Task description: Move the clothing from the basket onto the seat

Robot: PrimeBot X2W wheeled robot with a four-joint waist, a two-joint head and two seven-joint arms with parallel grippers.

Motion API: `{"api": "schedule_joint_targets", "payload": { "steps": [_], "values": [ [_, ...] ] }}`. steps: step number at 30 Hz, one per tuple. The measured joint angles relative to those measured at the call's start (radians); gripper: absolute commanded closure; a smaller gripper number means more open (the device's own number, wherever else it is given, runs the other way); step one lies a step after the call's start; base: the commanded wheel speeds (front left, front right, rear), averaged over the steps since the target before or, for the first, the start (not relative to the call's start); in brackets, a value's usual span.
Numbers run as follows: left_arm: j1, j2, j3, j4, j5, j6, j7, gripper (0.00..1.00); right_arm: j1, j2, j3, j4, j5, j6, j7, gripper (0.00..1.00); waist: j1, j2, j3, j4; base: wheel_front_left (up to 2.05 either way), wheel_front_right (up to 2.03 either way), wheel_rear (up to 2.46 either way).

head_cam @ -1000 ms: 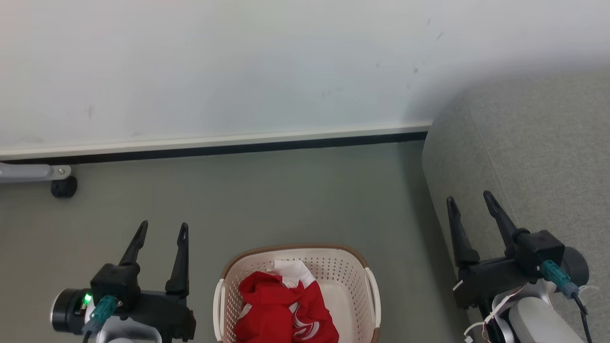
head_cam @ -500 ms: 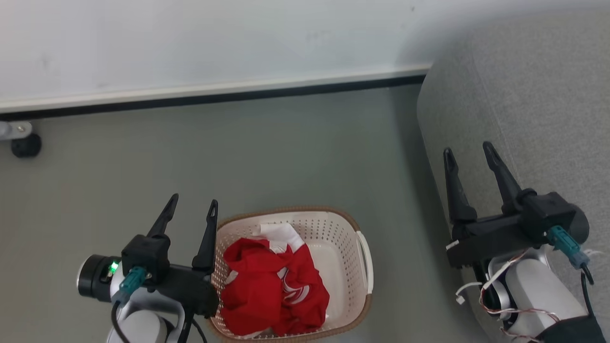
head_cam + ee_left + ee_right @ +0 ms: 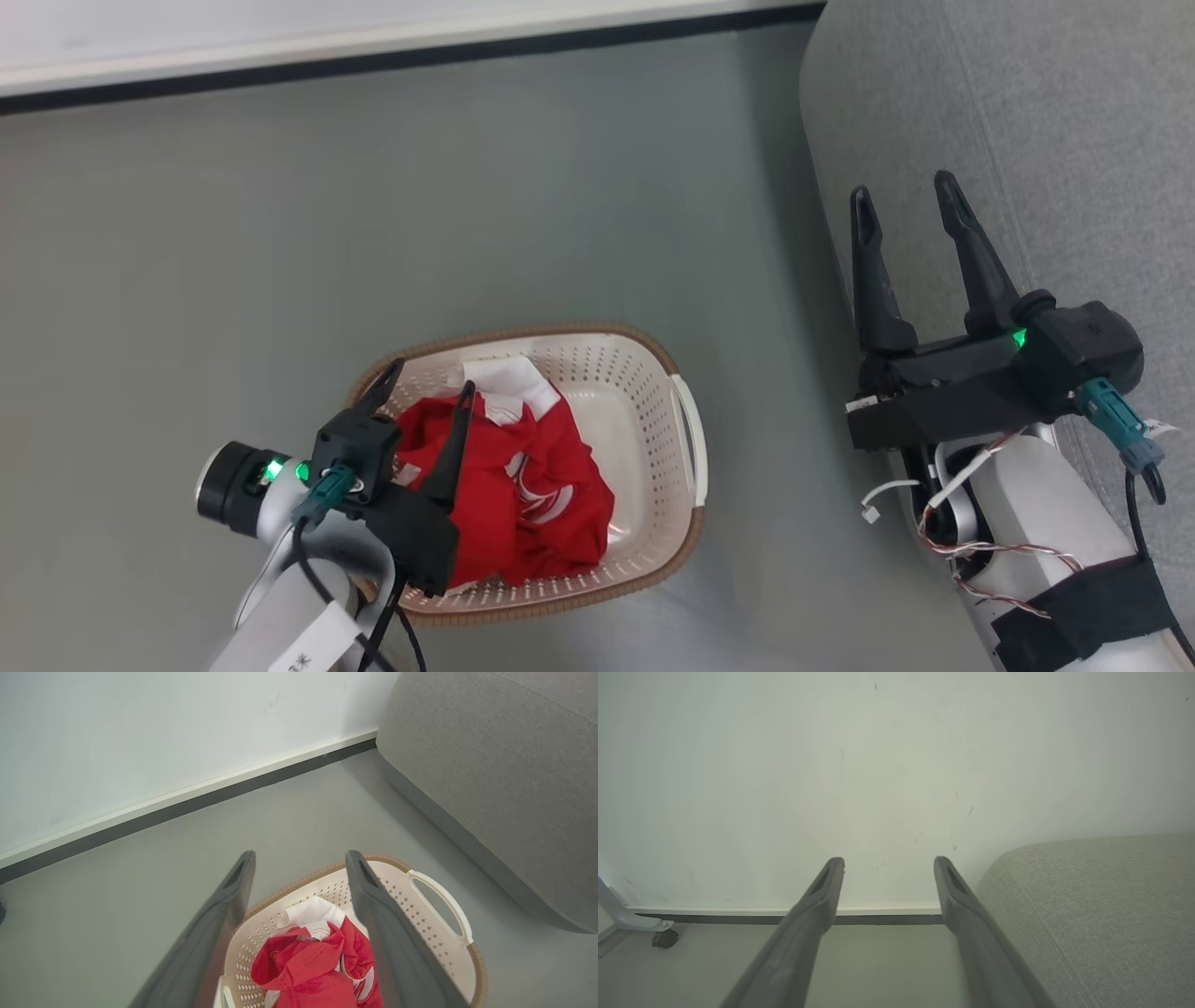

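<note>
The red clothing with white panels lies crumpled in the cream basket on the grey floor; in the left wrist view the clothing sits in the basket between my fingers. My left gripper hangs open over the basket's left rim, above the red fabric, holding nothing. The grey seat rises at the right. My right gripper stands open and empty over the seat's left edge. In the right wrist view the seat is at the lower right.
A white wall with a white and dark baseboard runs along the back. A grey metal leg on a black caster stands by the wall at the left. Bare grey floor lies between basket, wall and seat.
The head camera has tilted down, so the wall slid up the picture. My left gripper has swung right, from beside the basket to over its left rim and the clothing. The right gripper stays open.
</note>
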Motion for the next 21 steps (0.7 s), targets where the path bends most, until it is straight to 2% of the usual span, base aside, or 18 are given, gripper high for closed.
{"api": "schedule_joint_targets", "payload": {
  "steps": [9,21],
  "values": [
    [-0.070,0.000,-0.050,0.125,0.030,-0.050,0.056,0.00,-0.045,0.034,0.013,-0.017,-0.010,0.000,0.000,0.00,-0.0001,0.0000,0.094,-0.043,0.00,0.00,0.00],
    [-0.140,0.018,-0.076,0.267,0.061,-0.082,0.118,0.00,-0.062,0.066,0.030,-0.039,-0.017,0.001,0.000,0.00,-0.0002,0.0000,0.182,-0.109,0.00,0.00,0.00]
  ]
}}
